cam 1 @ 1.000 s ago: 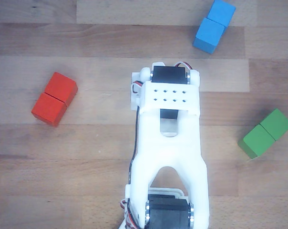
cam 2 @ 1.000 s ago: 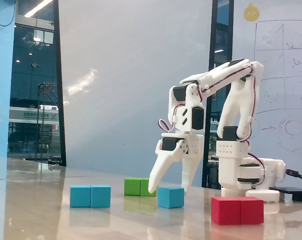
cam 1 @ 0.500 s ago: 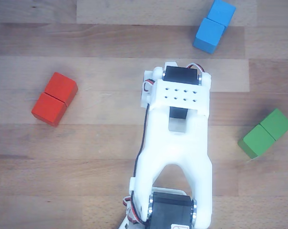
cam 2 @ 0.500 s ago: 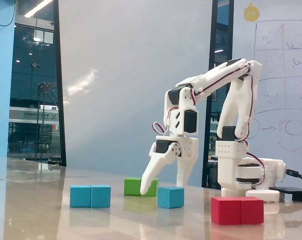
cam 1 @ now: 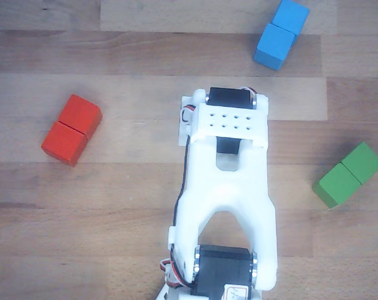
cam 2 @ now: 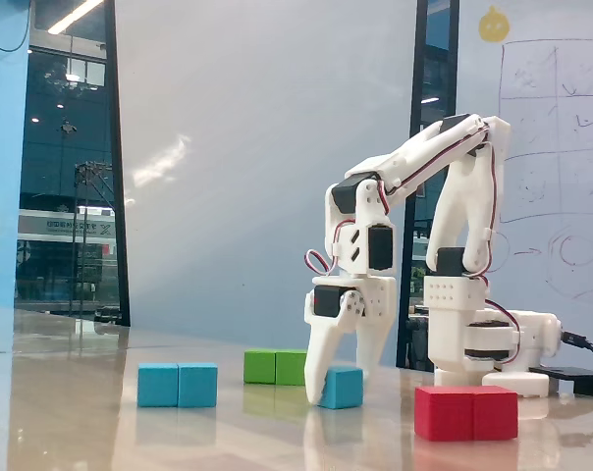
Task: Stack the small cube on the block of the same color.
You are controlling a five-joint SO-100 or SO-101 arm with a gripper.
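Small cube (cam 2: 343, 387): light-blue, plain, resting on counter (cam 2: 100, 432).
Hand (cam 2: 338, 385): closed around small cube; previously spread wide above it.

white arm (cam 1: 223, 194), blue block (cam 1: 280, 34), red block (cam 1: 71, 129), green block (cam 1: 348, 174)

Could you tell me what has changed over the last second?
The gripper has dropped lower and its fingers have narrowed around the small cube, which sits on the table as before. The blue block, green block and red block stayed put.
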